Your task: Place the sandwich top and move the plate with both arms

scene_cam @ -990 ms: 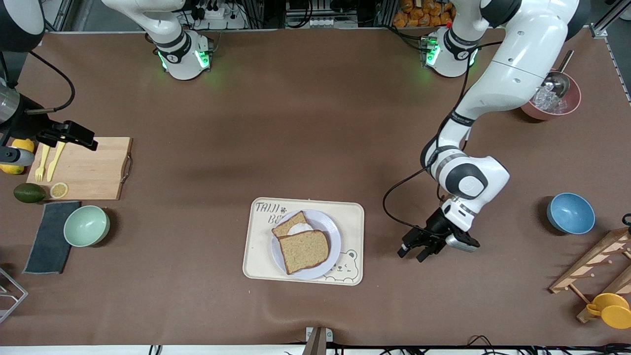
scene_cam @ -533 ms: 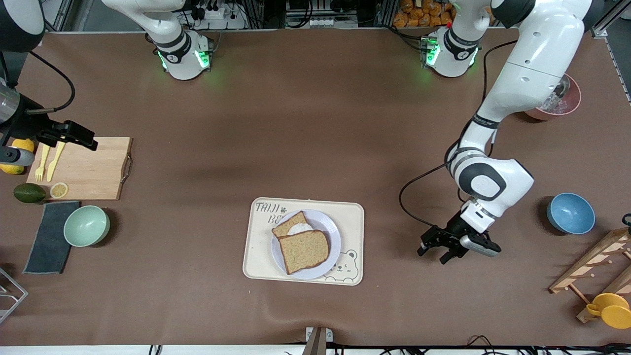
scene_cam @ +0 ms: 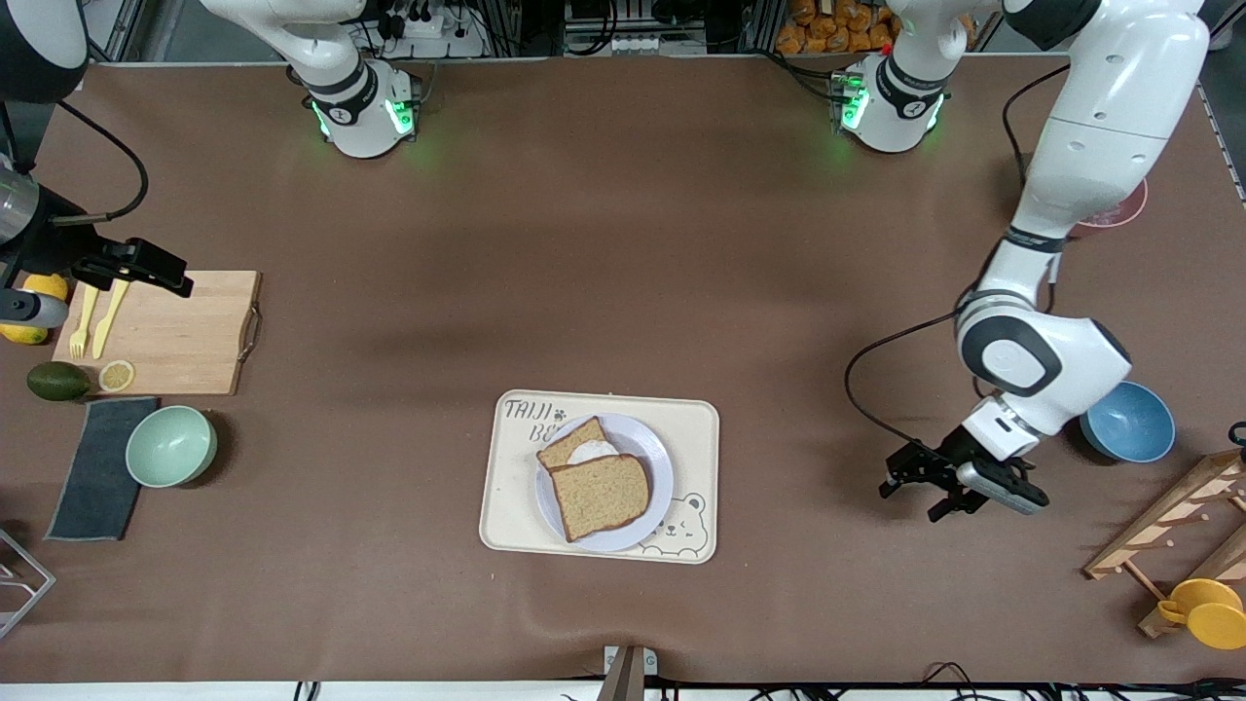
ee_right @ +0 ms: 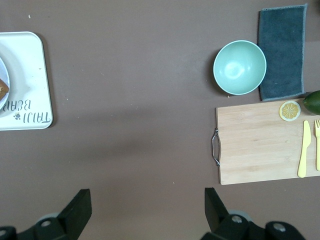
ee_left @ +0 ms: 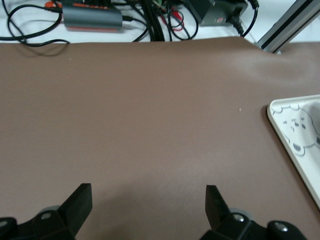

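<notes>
Right gripper (scene_cam: 146, 268) waits spread over the cutting board (scene_cam: 185, 331), the sandwich top (scene_cam: 602, 495) sits on the egg slice on the plate (scene_cam: 654, 458) in the tray (scene_cam: 696, 428), and the left gripper (scene_cam: 920, 487), fingers released, has pulled away toward the blue bowl (scene_cam: 1127, 421), leaving the plate where it is.

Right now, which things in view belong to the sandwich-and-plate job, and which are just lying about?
Job:
sandwich top, on the egg slice
plate, on the bear tray
left tool, open over bare table
right tool, open over the cutting board

Lying about:
green bowl
blue bowl
dark cloth
avocado
</notes>
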Motion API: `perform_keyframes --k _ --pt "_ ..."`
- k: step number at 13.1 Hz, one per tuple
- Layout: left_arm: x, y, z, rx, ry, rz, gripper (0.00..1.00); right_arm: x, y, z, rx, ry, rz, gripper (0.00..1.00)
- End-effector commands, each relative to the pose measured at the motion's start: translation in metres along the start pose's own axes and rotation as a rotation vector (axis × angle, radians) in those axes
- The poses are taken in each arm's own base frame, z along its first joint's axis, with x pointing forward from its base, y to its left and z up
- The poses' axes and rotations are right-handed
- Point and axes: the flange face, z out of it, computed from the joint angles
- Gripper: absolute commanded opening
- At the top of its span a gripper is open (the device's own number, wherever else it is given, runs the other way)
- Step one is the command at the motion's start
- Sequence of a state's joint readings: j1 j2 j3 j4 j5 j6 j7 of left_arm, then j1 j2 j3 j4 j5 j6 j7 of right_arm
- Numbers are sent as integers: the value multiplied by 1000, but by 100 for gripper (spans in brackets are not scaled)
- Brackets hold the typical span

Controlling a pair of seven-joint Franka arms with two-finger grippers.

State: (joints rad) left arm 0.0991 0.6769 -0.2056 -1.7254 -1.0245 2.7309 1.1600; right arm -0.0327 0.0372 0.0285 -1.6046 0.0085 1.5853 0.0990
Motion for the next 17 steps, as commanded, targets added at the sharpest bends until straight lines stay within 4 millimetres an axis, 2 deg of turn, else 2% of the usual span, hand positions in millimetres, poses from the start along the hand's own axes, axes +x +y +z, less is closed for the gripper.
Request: perform_keyframes --k 1,4,6,8,10,14,15,17 --pt "12 1 -32 15 -108 26 100 -5 2 -3 -3 -3 7 100" --pt "35 5 -73 67 -208 6 100 -6 2 -4 -3 -6 7 100" --pt "50 21 -104 106 -287 -12 100 -5 2 -3 -3 -6 7 100" --pt "64 45 -134 160 -367 -50 100 -6 2 -3 -4 -8 7 100" --pt "77 87 -161 207 -435 -104 100 -6 2 -3 -4 -8 7 100" --pt "95 167 -237 319 -503 -203 100 -6 1 -3 -4 -9 6 100" --pt "95 183 -258 370 -527 -205 100 -6 1 -3 -4 -9 6 100" --pt "103 197 -292 398 -505 -197 100 -6 1 -3 -4 -9 4 100"
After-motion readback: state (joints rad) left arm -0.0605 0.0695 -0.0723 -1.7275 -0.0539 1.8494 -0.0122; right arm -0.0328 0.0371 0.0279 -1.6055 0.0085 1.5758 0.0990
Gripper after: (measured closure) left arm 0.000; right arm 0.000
